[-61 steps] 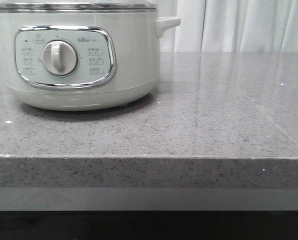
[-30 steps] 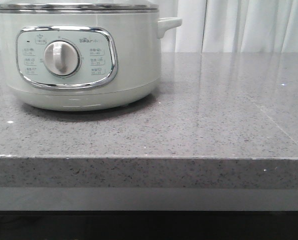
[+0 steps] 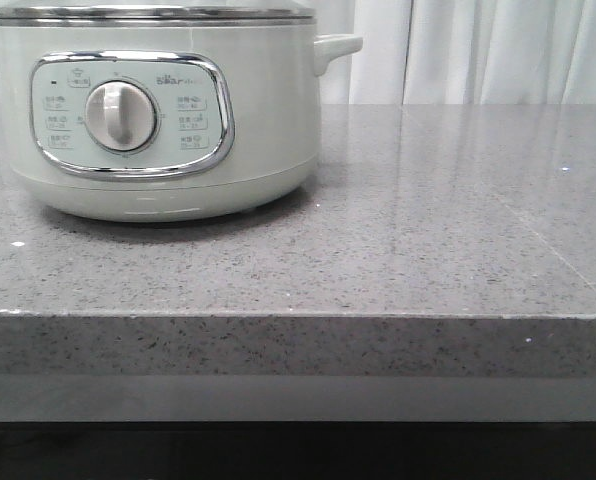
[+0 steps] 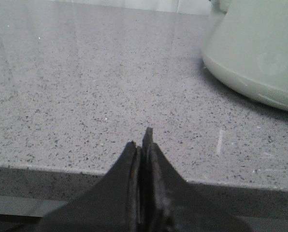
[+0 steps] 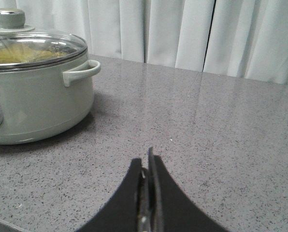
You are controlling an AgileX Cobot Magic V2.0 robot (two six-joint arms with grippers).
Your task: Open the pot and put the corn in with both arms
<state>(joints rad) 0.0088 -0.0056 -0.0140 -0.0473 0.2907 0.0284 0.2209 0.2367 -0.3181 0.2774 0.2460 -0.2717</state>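
Note:
The pale grey-green pot (image 3: 268, 120) stands at the back left of the counter, with its chrome-framed panel and round knob (image 3: 121, 114) facing me. Its metal-rimmed glass lid (image 5: 35, 48) sits shut on it, with a grey knob (image 5: 9, 18) on top. Something yellow shows blurred through the glass; I cannot tell whether it is the corn. No corn lies in view on the counter. My left gripper (image 4: 143, 140) is shut and empty over the counter's front edge, left of the pot (image 4: 260, 53). My right gripper (image 5: 146, 162) is shut and empty, low over the counter right of the pot (image 5: 37, 101).
The grey speckled counter (image 3: 428, 230) runs right of the pot, and its front edge (image 3: 298, 316) is near me. White curtains (image 3: 478, 50) hang behind it. The pot's right lug handle (image 5: 81, 71) sticks out towards my right gripper.

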